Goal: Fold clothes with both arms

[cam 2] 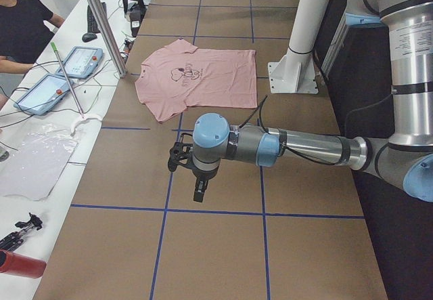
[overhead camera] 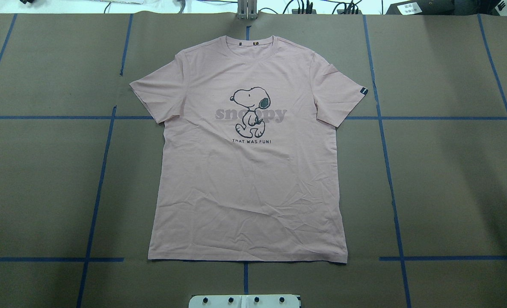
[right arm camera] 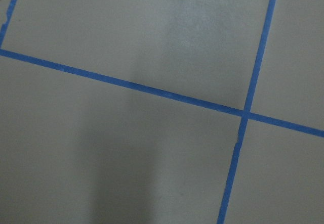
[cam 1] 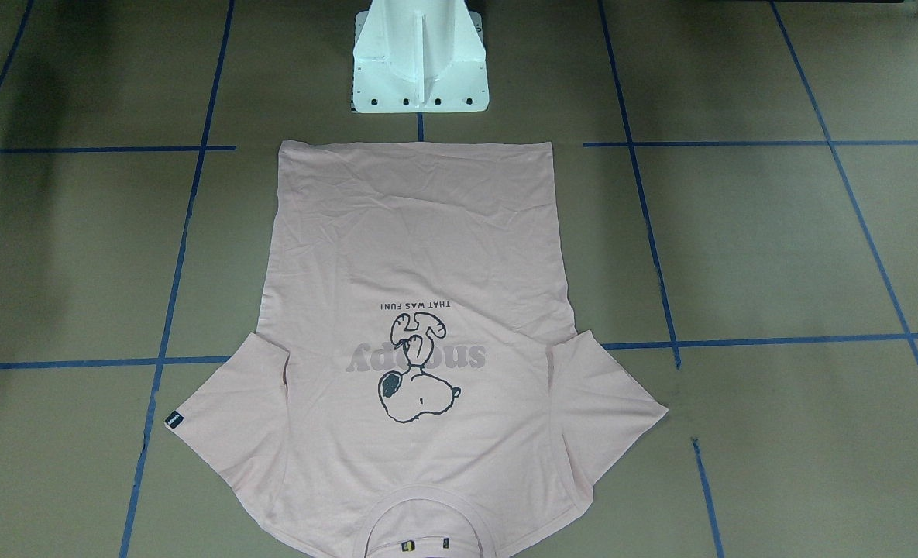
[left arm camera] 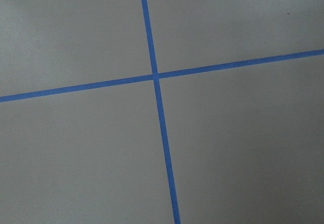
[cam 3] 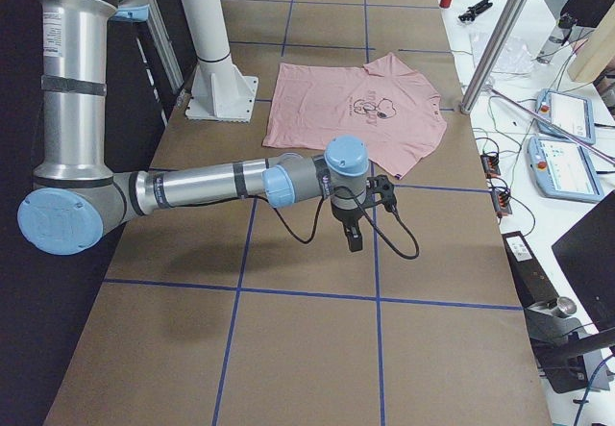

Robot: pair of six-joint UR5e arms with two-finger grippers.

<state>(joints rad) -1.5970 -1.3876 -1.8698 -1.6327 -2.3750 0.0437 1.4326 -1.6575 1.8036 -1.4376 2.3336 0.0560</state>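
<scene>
Well apart from left claw [cam 2: 197, 190] and right claw [cam 3: 354, 238], pink T-shirt [overhead camera: 249, 171] flat, print up, cannot tell claws' state

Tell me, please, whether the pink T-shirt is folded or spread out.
Spread flat: the T-shirt lies print up, both sleeves out, hem straight, no fold made.

One T-shirt [overhead camera: 244, 171], two robot arms [cam 2: 298, 147] [cam 3: 211, 184], one pedestal [cam 1: 420, 62], two pendants [cam 2: 80, 61] [cam 2: 42, 93], one person [cam 2: 24, 22]

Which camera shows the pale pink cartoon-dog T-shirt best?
The overhead exterior view: the pale pink cartoon-dog T-shirt lies whole and flat there, print upright. The front-facing view crops its collar; both side views show it small; wrist cameras show only table.
</scene>
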